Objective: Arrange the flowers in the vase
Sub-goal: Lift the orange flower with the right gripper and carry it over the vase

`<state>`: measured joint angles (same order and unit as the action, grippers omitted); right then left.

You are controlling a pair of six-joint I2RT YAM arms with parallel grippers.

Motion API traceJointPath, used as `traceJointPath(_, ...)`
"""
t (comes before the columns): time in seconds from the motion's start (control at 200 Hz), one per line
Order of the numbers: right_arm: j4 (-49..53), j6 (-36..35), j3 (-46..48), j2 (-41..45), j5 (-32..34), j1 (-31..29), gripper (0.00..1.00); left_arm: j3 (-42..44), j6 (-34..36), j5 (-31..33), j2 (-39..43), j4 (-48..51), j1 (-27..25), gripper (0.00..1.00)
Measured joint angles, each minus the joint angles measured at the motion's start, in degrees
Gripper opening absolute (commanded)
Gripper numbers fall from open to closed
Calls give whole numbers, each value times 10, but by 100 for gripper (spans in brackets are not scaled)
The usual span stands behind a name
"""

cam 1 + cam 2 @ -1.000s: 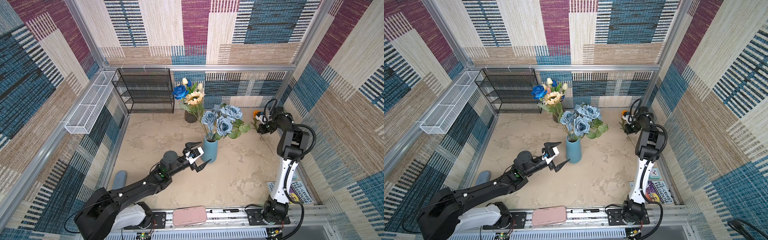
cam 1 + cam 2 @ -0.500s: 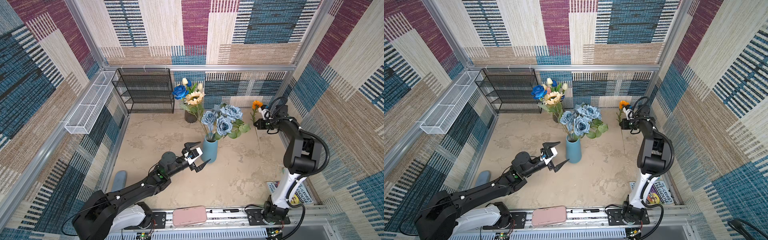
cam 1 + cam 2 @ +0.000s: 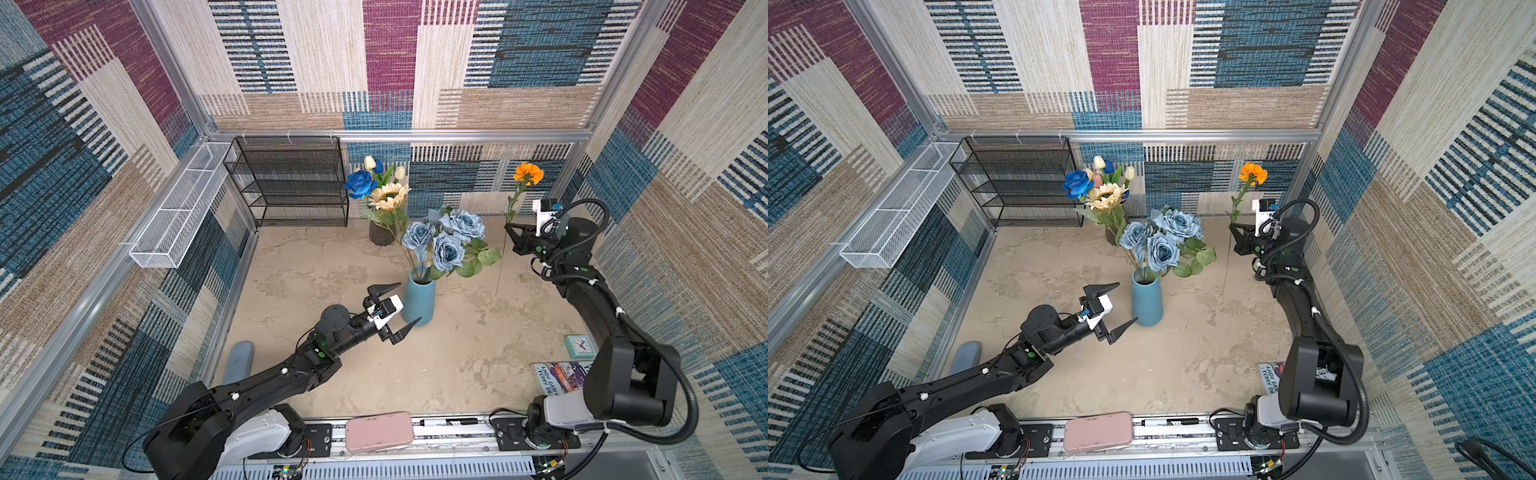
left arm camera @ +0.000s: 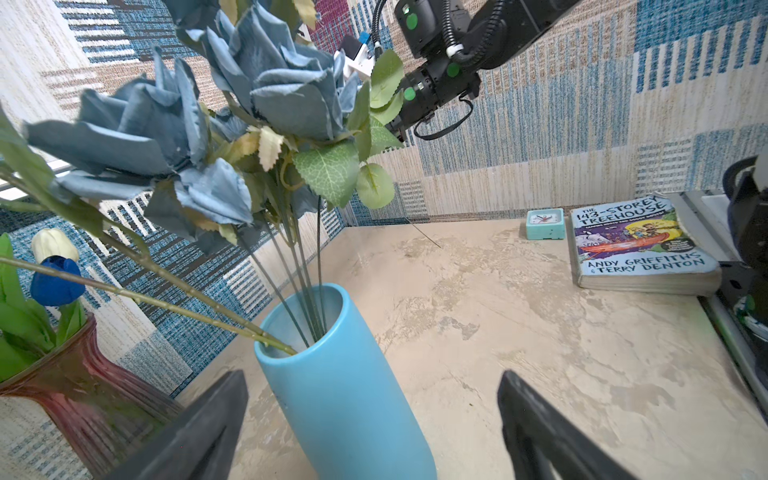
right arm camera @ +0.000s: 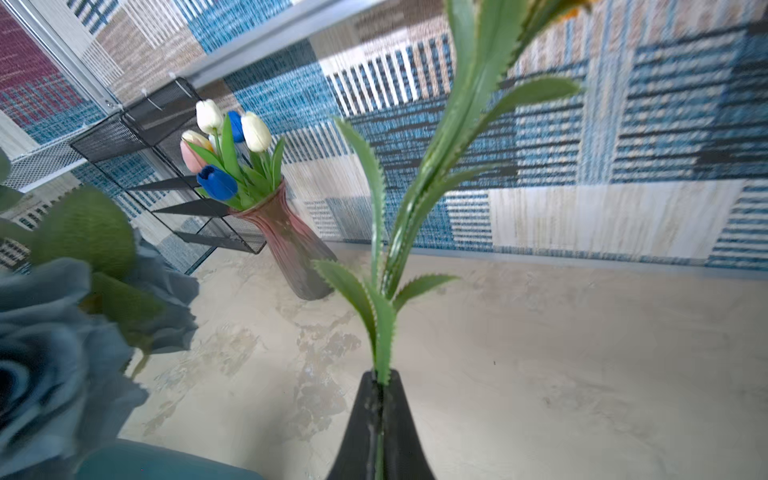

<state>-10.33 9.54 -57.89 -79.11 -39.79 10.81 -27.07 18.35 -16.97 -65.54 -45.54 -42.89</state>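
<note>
Right wrist view: green flower stem (image 5: 384,328) with serrated leaves (image 5: 370,178).

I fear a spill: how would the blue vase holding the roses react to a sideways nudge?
Likely tippy: the blue vase is tall and narrow, and the rose bunch leans out well past its rim. Its wall looks smooth, so it might slip in the open left gripper beside it.

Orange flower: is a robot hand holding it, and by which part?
Yes. The right hand is shut on the orange flower, pinching its thin green stem about halfway down, just below the leaves. The left hand is open and holds nothing.
</note>
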Motion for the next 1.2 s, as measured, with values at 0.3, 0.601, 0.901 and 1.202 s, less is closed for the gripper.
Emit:
traceJointPath(0.3, -168, 38, 107, 171, 20, -47, 0, -6, -12, 1, 8, -31, 3, 98)
traceJointPath(0.601, -280, 21, 168, 291, -2, -107, 0, -10, -51, 5, 5, -83, 40, 99)
traceJointPath(0.901, -294, -39, 151, 342, -127, -162, 0, -2, -73, 16, 9, -100, 63, 99)
traceJointPath(1.202, -243, -97, 83, 304, -245, -263, 0, 18, -76, 16, 18, -103, 68, 99)
